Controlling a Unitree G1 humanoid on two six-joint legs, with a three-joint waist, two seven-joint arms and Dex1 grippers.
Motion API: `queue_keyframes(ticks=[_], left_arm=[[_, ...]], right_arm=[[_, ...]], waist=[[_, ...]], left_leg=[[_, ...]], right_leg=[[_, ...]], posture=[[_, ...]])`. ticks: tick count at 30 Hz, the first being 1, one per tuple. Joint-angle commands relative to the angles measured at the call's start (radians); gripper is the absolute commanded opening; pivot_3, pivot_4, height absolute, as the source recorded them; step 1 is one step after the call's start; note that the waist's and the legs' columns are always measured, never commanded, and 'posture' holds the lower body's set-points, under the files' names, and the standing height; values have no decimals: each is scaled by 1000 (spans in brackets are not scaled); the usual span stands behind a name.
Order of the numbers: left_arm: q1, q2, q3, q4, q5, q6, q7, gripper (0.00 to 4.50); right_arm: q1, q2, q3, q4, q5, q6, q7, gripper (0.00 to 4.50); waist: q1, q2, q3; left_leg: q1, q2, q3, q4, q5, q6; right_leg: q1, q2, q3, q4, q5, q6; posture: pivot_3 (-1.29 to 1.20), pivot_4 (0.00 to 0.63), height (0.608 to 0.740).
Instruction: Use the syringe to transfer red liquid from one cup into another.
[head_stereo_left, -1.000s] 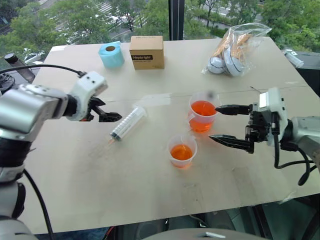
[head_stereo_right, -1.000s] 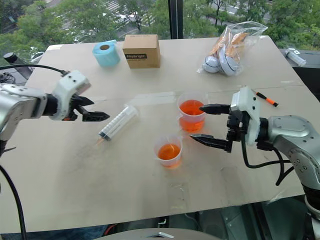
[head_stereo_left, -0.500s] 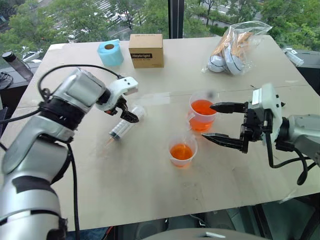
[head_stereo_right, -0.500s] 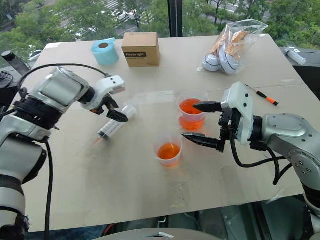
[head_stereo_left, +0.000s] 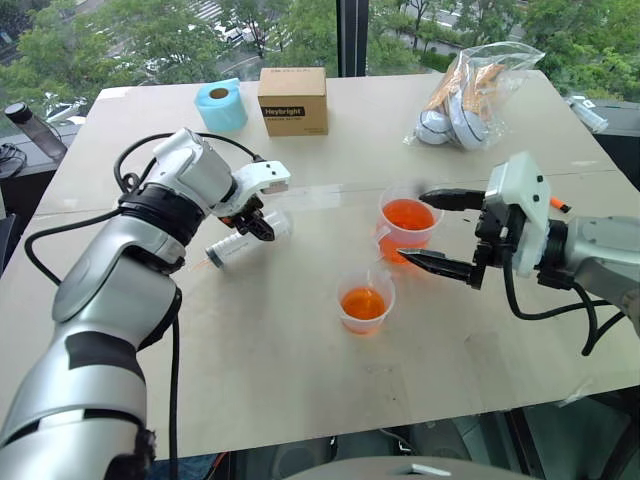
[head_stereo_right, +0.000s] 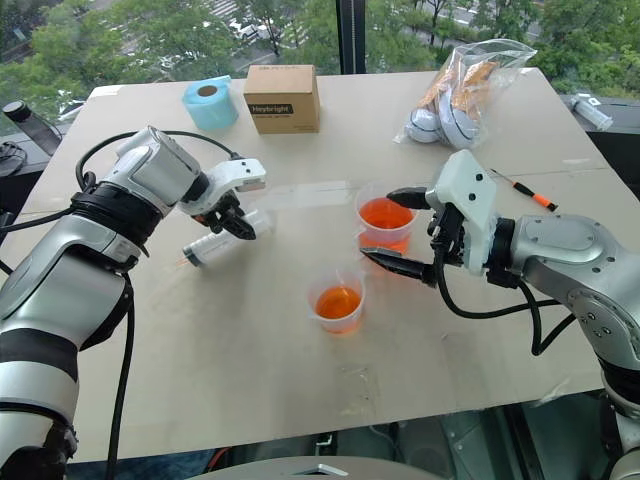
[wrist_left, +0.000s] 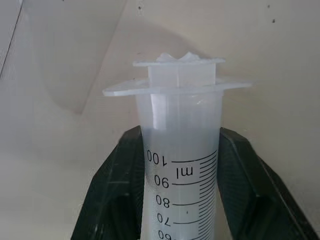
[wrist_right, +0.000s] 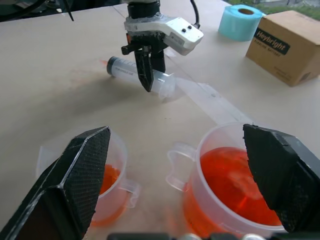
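Left eye view: left gripper (head_stereo_left: 262, 226) clamped on the syringe (head_stereo_left: 243, 240), fingers pinching the barrel near its flanged plunger end; syringe lies flat on the desk (head_stereo_left: 300, 380), left of centre, orange tip pointing toward the desk's left edge, flange end toward the cups; left wrist view confirms both black fingers (wrist_left: 117, 190) pressed against either side of the clear barrel at the top graduation marks, plunger pushed fully in; gripper comes down onto the syringe steeply from above.

Right gripper (head_stereo_left: 433, 228) spread wide, holding nothing, pointing roughly level toward the desk's left side; its upper finger sits over the far rim of the larger cup (head_stereo_left: 405, 228), lower finger just beside that cup's near side; contact with the cup cannot be told; larger cup with side handle stands right of desk centre, about half full of red liquid (head_stereo_left: 407, 214); smaller cup (head_stereo_left: 364, 300) nearer the front edge, just beside the larger one, also holding some orange-red liquid; both cups upright, well apart from the syringe.

Along the far edge: blue tape roll (head_stereo_left: 221, 106), brown cardboard box (head_stereo_left: 293, 101) just beside it, clear plastic bag (head_stereo_left: 470, 95) toward the far right corner; small orange-handled screwdriver (head_stereo_right: 522, 189) near the right edge.
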Motion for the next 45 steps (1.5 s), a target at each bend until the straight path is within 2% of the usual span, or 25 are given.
queue_keyframes(ticks=[1, 6, 16, 21, 24, 30, 35, 40, 45], left_arm=[[-15, -4, 27, 19, 34, -17, -8, 1408], [-5, 5, 77, -26, 38, -39, -8, 1408], [-52, -40, 641, -310, -371, 55, 58, 1408], [-70, -143, 855, -415, -564, 102, 171, 1408], [-33, -242, 920, -511, -652, 76, 252, 1408], [109, -458, 922, -666, -699, -52, 447, 1408], [244, -556, 837, -680, -647, -287, 466, 1408], [372, -556, 693, -651, -531, -508, 413, 1408], [411, -554, 645, -610, -492, -595, 407, 1408]], right_arm=[[-9, -5, -1, -21, -18, -20, 4, 4500], [-4, -6, -7, -21, -22, -14, 14, 4500], [-102, -23, -158, 127, 120, 33, 37, 4500], [-190, -43, -229, 248, 111, 20, 5, 4500], [-224, -51, -253, 302, 98, 6, 3, 4500], [-307, -14, -273, 373, 73, -33, -61, 4500], [-329, 9, -279, 398, 55, -71, -74, 4500], [-327, 30, -277, 369, 109, -28, -87, 4500], [-318, 63, -249, 342, 140, 7, -109, 4500]], waist=[[0, 0, 0], [0, 0, 0], [-2, 0, 0], [-2, 0, 0], [1, 0, 0], [-4, 1, -1], [-13, 1, -1], [-19, 2, -2], [-19, 2, -2]], left_leg=[[0, 0, 0, 0, 0, 0], [0, 0, 0, 1, 0, 0], [-9, 0, -5, 5, 0, 0], [-9, 0, -5, 7, 0, 0], [-9, 0, -5, 8, 0, 0], [-7, 0, -3, 8, 0, 0], [-7, 0, -2, 8, 0, 0], [-4, -1, 0, 6, 0, 0], [-4, -1, 0, 6, 0, 0]], right_leg=[[0, 0, 0, 0, 0, 0], [0, 0, 0, 1, 0, 0], [-4, -2, -2, 1, 0, 1], [-5, -2, -3, 8, 0, 1], [-4, -2, -2, 9, 0, 1], [-4, -4, 0, 12, 0, 1], [-4, -6, 0, 12, 0, 1], [-3, -6, 0, 12, 0, 1], [-3, -6, 1, 12, 0, 1]], posture=[[0, 150, 740], [0, 150, 740], [0, 150, 740], [0, 150, 740], [0, 150, 740], [0, 150, 740], [0, 150, 740], [0, 150, 740], [0, 150, 740]])
